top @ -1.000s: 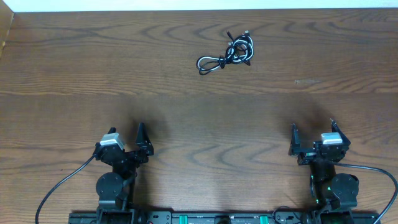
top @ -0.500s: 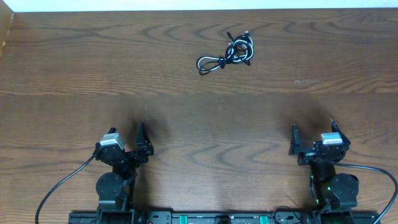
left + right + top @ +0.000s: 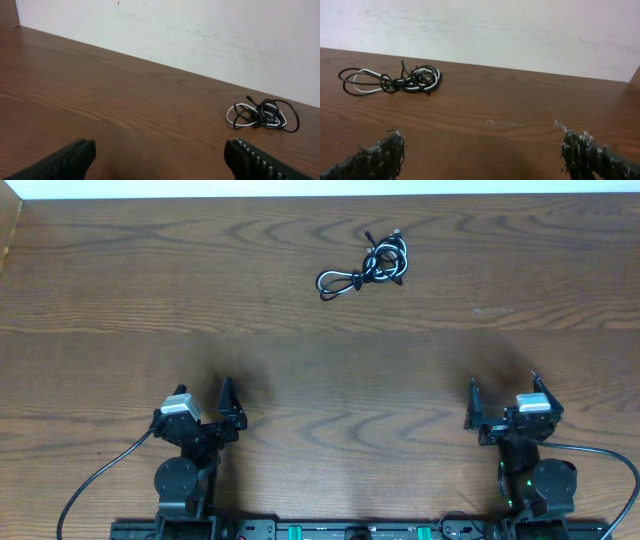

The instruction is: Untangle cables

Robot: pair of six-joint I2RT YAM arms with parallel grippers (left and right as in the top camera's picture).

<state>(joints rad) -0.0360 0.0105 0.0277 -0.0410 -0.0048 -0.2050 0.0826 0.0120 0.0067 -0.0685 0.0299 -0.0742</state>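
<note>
The cables (image 3: 378, 266) lie as one small tangle of black and white cords at the far middle of the wooden table (image 3: 320, 360), with a loop sticking out to the left. In the left wrist view the cables (image 3: 260, 116) sit far ahead to the right. In the right wrist view the cables (image 3: 412, 80) sit far ahead to the left. My left gripper (image 3: 205, 392) (image 3: 160, 150) is open and empty near the front left. My right gripper (image 3: 503, 387) (image 3: 482, 145) is open and empty near the front right. Both are far from the tangle.
A white wall (image 3: 200, 30) runs along the table's far edge. The arm bases with thick black wires (image 3: 95, 480) stand at the front edge. A faint pale scuff (image 3: 492, 311) marks the wood right of the tangle.
</note>
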